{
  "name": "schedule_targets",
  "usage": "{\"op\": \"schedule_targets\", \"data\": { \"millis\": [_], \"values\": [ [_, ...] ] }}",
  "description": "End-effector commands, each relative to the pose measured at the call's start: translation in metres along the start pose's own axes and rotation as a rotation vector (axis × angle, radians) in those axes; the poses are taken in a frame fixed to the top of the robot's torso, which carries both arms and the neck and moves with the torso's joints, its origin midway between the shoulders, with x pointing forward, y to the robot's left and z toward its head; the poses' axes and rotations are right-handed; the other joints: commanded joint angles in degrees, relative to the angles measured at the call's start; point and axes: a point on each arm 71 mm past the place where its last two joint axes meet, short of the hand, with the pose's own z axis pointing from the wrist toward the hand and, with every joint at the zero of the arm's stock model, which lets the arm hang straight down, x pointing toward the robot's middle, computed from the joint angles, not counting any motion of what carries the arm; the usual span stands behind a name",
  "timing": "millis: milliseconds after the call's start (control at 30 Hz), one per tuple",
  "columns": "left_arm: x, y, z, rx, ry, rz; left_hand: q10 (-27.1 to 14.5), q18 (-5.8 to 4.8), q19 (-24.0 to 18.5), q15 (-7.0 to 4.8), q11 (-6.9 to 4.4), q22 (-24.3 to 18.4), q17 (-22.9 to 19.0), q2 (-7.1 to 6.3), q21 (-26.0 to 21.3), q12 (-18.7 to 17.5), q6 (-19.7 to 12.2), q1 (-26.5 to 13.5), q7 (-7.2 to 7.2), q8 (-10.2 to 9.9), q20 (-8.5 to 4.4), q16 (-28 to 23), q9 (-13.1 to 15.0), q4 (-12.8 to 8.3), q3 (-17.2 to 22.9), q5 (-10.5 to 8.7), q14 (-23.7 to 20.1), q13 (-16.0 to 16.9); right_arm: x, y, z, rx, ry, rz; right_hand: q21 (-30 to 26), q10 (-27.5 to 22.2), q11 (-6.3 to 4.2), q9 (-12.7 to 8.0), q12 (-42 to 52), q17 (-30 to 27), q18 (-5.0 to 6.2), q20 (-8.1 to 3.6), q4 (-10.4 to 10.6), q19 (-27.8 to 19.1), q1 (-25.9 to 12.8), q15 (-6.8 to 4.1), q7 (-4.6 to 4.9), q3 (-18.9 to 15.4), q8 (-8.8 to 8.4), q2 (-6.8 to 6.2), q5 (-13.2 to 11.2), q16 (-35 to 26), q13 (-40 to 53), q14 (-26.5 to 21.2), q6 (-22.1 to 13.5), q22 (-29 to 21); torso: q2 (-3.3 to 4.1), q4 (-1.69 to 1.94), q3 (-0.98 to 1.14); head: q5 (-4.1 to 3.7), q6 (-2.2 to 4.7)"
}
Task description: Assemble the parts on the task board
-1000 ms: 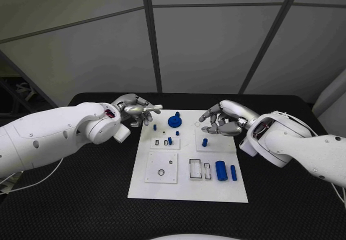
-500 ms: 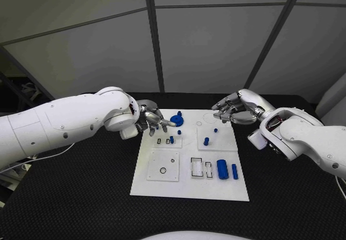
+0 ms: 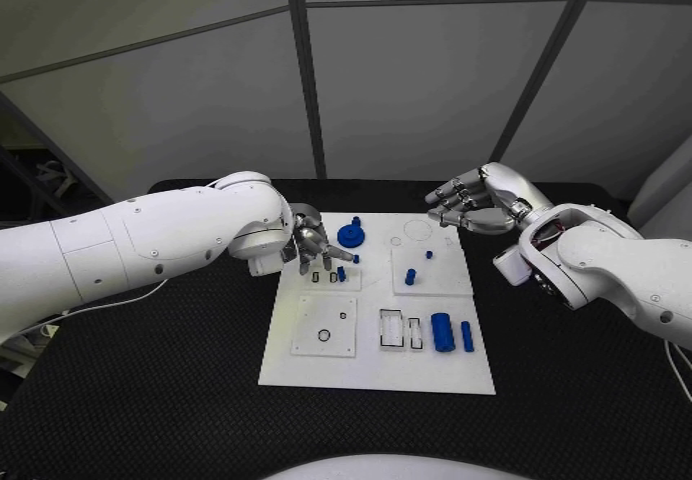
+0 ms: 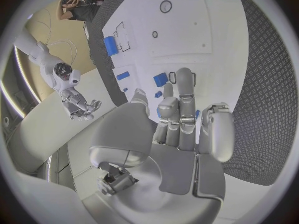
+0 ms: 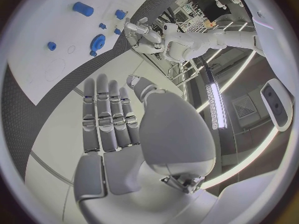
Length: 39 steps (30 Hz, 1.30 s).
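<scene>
Task board (image 3: 378, 372) lies flat in the middle of the black table (image 3: 173, 400), its long side running away from me. Small blue parts sit on it: a round knobbed piece (image 3: 351, 237) near the far edge, short pegs (image 3: 410, 277) on the raised square plate to the right, and two cylinders (image 3: 441, 331) lying side by side near the right edge at the near half. Two black-outlined round holes mark the near left plate.

My left hand (image 3: 312, 248) hangs over the far left part of the board, fingers apart and pointing down toward the slotted block there; it holds nothing. In the left wrist view the fingertips (image 4: 184, 79) are above the blue pieces and do not touch them, though I cannot tell how far above they are.

My right hand (image 3: 473, 205) is raised beyond the far right corner of the board, fingers loosely spread and empty, well apart from the parts.
</scene>
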Motion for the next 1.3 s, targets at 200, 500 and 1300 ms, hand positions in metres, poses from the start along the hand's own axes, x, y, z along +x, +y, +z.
{"op": "schedule_targets", "data": {
  "millis": [200,500,1300],
  "values": [
    [-0.001,-0.001,0.003,-0.034,-0.007,0.042,0.3,-0.90,1.1,-0.21,-0.12,0.2,0.2,0.73,0.2,0.5,-0.5,0.1,-0.06,0.5,-0.16,-0.4,0.5,-0.1,-0.5,-0.17,-0.2,0.2,-0.003,0.002,0.001,-0.008,-0.035,0.007,-0.7,-0.1,0.54,-0.1,-0.7,-0.2,0.03,0.32,-0.3,0.2,-0.3,0.51,0.70,-0.1,-0.51,-0.17,0.4,-0.8,-0.6,0.0,-0.2,-0.4,-0.03,0.07,-0.04,0.07,-0.50],
    [0.001,-0.008,0.007,-0.020,0.005,0.055,0.3,-0.95,1.2,-0.24,-0.17,0.5,0.4,1.13,0.3,0.7,-1.0,0.9,-0.11,1.2,-0.19,-0.5,1.4,-0.5,-0.6,-0.14,-0.2,0.4,-0.001,0.003,0.003,-0.005,-0.031,0.009,-1.3,-0.3,0.72,-0.2,-1.0,-0.4,0.02,0.46,-0.3,0.2,-0.3,0.67,0.89,-0.3,-0.65,-0.08,0.8,-1.5,-1.0,0.0,-0.4,-0.7,0.00,0.06,-0.04,0.09,-0.83],
    [0.005,-0.011,0.016,-0.028,0.036,0.080,0.5,-1.09,1.5,-0.28,-0.24,1.4,0.8,1.77,0.7,1.4,-1.7,2.6,-0.19,2.5,-0.23,-0.8,2.9,-1.6,-0.5,-0.13,-0.1,1.1,0.002,0.003,0.004,0.006,-0.010,0.006,-2.4,-0.7,1.01,-0.2,-1.5,-0.7,-0.04,0.72,-0.3,0.0,-0.5,0.99,1.11,-0.5,-0.83,0.04,1.4,-2.7,-1.8,-0.4,-0.8,-1.3,-0.05,0.14,-0.04,-0.12,-1.70]
  ]
}}
